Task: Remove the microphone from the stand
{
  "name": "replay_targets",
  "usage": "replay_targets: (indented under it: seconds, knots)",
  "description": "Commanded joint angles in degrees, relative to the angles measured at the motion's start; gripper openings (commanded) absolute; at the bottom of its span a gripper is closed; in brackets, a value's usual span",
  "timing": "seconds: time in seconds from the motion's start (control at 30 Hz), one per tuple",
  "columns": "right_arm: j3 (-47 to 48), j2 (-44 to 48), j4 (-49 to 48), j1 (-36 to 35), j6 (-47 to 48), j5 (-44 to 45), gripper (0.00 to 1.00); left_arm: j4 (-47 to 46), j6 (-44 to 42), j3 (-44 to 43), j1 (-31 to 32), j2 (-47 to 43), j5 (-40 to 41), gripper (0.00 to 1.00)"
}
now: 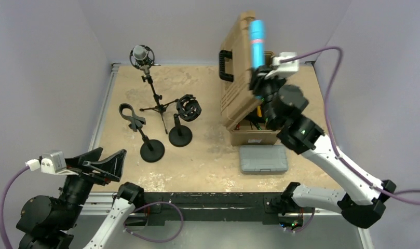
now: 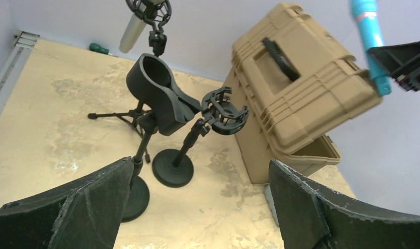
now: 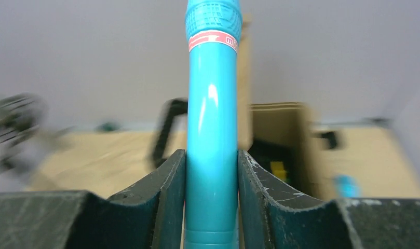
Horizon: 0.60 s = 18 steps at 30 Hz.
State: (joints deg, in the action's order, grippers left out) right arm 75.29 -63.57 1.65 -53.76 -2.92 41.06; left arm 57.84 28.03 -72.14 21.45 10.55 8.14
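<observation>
Microphone (image 1: 257, 44), a smooth, glossy teal tube with a pink band under its ribbed head, stands upright high over the case (image 1: 239, 78), clear of every stand. The right gripper (image 1: 260, 78) clamps its lower shaft, and the matte black fingers (image 3: 161, 197), scuffed along their edges, press against it from both sides.

The left gripper (image 1: 110, 155) hangs high near the front left of the table (image 1: 207, 155), a sandy, mottled surface. Its wedge-shaped black fingers are spread wide with nothing between them.

The case is hard tan plastic, ribbed, with a black handle, and its lid is raised. A flat grey box (image 1: 263, 158) with rounded corners lies just in front of it.

Three black stands are grouped left of the case. The clip stand (image 1: 140, 132) has a round disc foot, a thin leaning rod and a U-shaped cradle. Beside it, the ring stand (image 1: 183, 124) carries a round cage mount on a similar disc. Behind them, the tripod (image 1: 154, 101) on slim legs holds a grey cylindrical mic (image 1: 140, 53) in a ring mount.
</observation>
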Motion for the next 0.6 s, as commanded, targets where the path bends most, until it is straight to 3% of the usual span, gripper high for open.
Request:
replay_targets:
  seconds: [0.0, 0.1, 0.2, 0.23, 0.3, 0.47, 0.57]
  knots:
    - [-0.18, 2.02, 3.3, 17.35, 3.79, 9.16, 0.0, -0.3, -4.44, 1.48, 0.08, -1.18, 1.79, 1.0]
    - [1.96, 0.48, 5.42, 26.15, 0.51, 0.55, 0.0, -0.66, -6.44, 1.73, 0.08, -1.7, 2.06, 1.0]
    - [1.49, 3.04, 0.73, 26.39, 4.84, -21.14, 0.0, -1.18, -8.03, 1.79, 0.08, -2.05, 3.08, 1.0]
    - [1.15, 3.41, -0.18, 25.77, 3.81, -23.08, 0.0, -1.45, -8.44, 1.96, 0.08, -2.07, 3.23, 1.0]
    - [4.09, 1.66, 2.86, 25.62, -0.39, -18.16, 0.0, -2.12, -8.76, 2.17, 0.1, -1.83, 2.86, 1.0]
    - [3.8, -0.59, 3.29, 26.91, 4.6, -0.75, 0.0, -2.99, -8.31, 1.87, 0.12, -0.91, -1.22, 1.0]
    - [2.16, -2.63, 1.93, 32.84, 7.77, 1.4, 0.0, -3.15, -7.96, 2.18, 0.15, -1.3, -2.21, 1.0]
